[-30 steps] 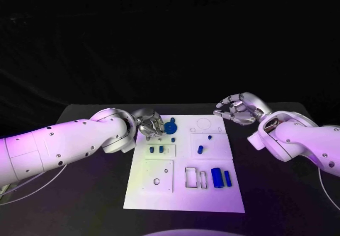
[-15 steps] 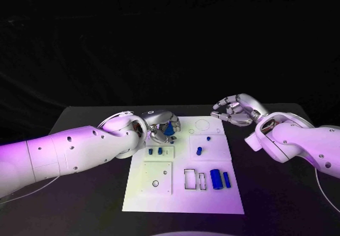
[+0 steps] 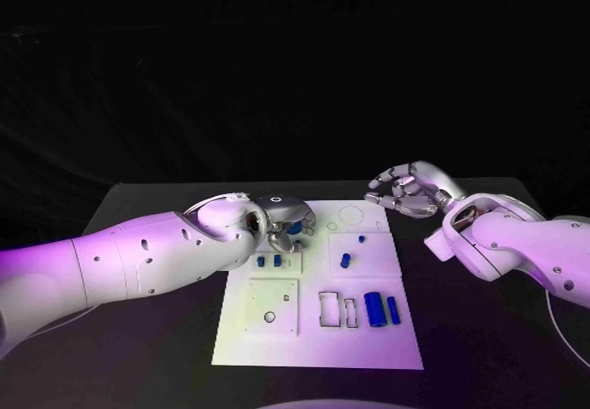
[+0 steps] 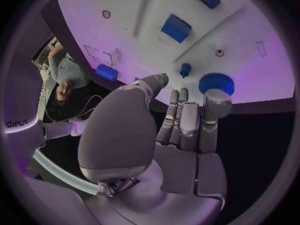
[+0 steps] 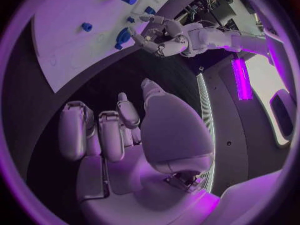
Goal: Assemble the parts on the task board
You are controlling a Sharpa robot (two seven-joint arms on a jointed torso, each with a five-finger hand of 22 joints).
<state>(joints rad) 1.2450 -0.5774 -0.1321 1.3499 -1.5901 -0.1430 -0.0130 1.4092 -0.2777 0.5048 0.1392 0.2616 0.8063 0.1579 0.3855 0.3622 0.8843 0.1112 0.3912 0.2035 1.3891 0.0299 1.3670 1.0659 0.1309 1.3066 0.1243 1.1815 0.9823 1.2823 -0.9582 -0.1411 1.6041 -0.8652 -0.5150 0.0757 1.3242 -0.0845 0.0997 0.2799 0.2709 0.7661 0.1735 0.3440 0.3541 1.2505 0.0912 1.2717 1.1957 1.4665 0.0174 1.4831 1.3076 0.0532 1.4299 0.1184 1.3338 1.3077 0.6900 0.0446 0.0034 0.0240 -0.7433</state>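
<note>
The white task board (image 3: pixel 369 341) lies in the middle of the black table. A round blue knob (image 3: pixel 295 227) stands near its far left corner. My left hand (image 3: pixel 283 213) hovers over the knob with its fingers partly curled. One fingertip (image 4: pixel 215 99) touches the knob (image 4: pixel 217 82), and the thumb stays apart from it. The right wrist view shows the left hand (image 5: pixel 159 37) at the knob (image 5: pixel 123 36). My right hand (image 3: pixel 406 192) hangs above the board's far right corner, fingers curled in, holding nothing.
Two blue cylinders (image 3: pixel 373 308) lie near the board's right front beside rectangular slots. Two small blue blocks (image 3: pixel 269 262) sit on the left, and a small blue piece (image 3: pixel 348 260) lies in the middle. My bulky left arm (image 3: pixel 135 264) covers the table's left side.
My left arm has swung forward and inward, bringing the hand from beside the knob to over it. The right hand has barely moved.
</note>
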